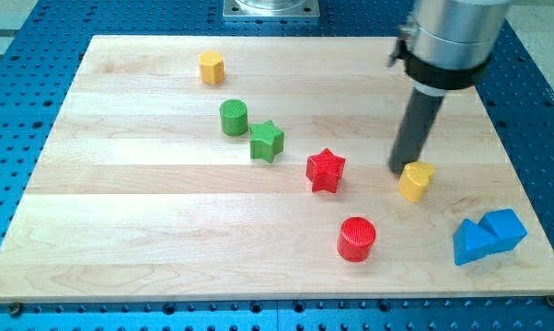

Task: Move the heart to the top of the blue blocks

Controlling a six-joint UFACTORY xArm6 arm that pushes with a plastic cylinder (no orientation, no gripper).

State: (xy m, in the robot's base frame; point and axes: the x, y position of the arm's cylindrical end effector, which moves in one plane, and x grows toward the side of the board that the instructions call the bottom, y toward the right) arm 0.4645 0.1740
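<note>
A yellow heart [416, 180] lies right of the board's middle. Two blue blocks sit touching at the lower right: a blue triangular block [471, 243] and a blue cube-like block [504, 227]. My tip [399, 170] rests on the board right at the heart's upper left edge, touching it or nearly so. The blue blocks lie below and to the right of the heart, about a block's width away.
A red star [326, 170] lies left of the heart. A red cylinder [357, 239] sits below it. A green star [267, 141] and a green cylinder [234, 118] lie at centre left. A yellow hexagonal block [212, 68] is at the top left.
</note>
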